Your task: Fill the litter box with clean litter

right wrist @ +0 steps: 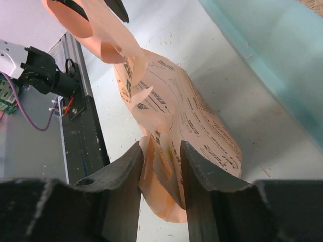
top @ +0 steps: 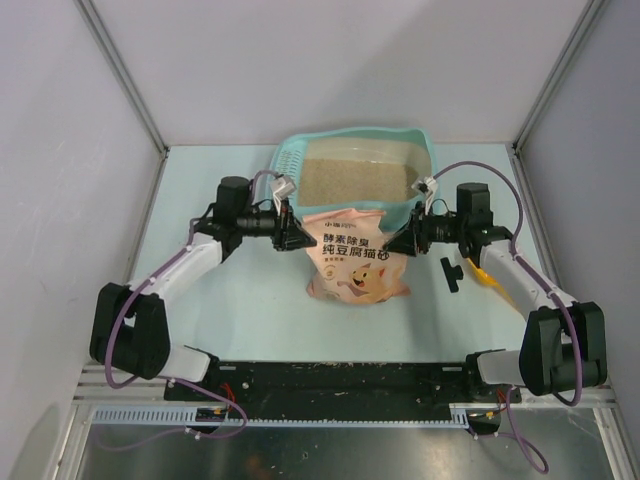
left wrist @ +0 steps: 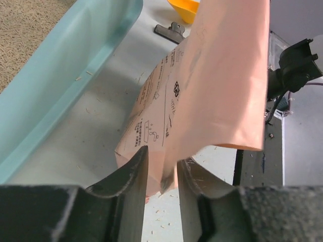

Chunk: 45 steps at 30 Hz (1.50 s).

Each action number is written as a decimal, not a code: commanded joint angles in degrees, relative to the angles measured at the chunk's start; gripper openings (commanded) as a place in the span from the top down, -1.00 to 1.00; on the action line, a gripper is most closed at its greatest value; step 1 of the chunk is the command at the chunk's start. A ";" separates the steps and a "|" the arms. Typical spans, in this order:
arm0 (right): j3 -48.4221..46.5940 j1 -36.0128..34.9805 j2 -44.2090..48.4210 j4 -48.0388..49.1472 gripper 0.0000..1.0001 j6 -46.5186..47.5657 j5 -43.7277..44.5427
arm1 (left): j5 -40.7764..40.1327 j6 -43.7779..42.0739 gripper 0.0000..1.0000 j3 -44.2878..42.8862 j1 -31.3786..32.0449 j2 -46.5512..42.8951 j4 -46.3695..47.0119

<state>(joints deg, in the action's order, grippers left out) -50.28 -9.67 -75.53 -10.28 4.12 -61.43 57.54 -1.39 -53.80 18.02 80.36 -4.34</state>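
We are seeing litter (top: 355, 180) covering the box (top: 430, 165) at upper centre and judging the fill nearly done. Left tool (top: 293, 237) and right tool (top: 400, 243) are sitting narrow around the bag (top: 355, 265); we cannot tell whether they are gripping it.

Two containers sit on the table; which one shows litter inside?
The light teal plastic litter box, its floor covered in beige sand-like granules. The pink-orange printed bag in front of it shows no contents from outside.

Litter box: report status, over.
Left gripper and right gripper open, bag edges between jaws. Litter box holds litter. Bag stands just in front of it.
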 commanded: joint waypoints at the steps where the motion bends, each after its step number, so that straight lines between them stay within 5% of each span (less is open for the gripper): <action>1: 0.00 0.53 0.65 6.66 0.18 -3.85 -0.27 | 0.64 3.15 0.29 -2.80 1.75 1.03 1.61; 13: 3.26 0.53 -2.08 15.12 0.16 -10.36 -0.89 | 0.03 7.45 0.20 -5.09 2.72 4.45 4.16; 20: 5.45 0.97 -1.38 19.23 0.31 -14.66 -0.62 | 1.78 10.79 0.73 -3.77 2.72 5.60 8.73; 24: 6.25 1.58 -2.08 22.67 0.68 -18.97 -0.62 | 2.49 10.88 0.98 -3.15 2.72 5.69 8.91; 30: 6.42 4.13 -3.04 28.99 0.99 -28.01 -5.53 | 4.95 14.39 1.00 -1.05 0.10 3.67 7.95; 36: 5.55 3.70 -5.15 32.43 1.00 -41.01 -14.41 | 5.57 15.36 1.00 2.73 -2.90 -0.64 2.25; 45: 1.68 2.55 -7.18 29.02 1.00 -42.28 -19.70 | 8.10 18.26 1.00 0.46 -5.98 2.69 0.03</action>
<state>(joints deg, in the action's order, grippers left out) -44.45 -7.79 -84.03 17.50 -36.07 -75.40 63.64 12.25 -50.78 14.94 80.82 -2.17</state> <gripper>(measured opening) 0.010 0.005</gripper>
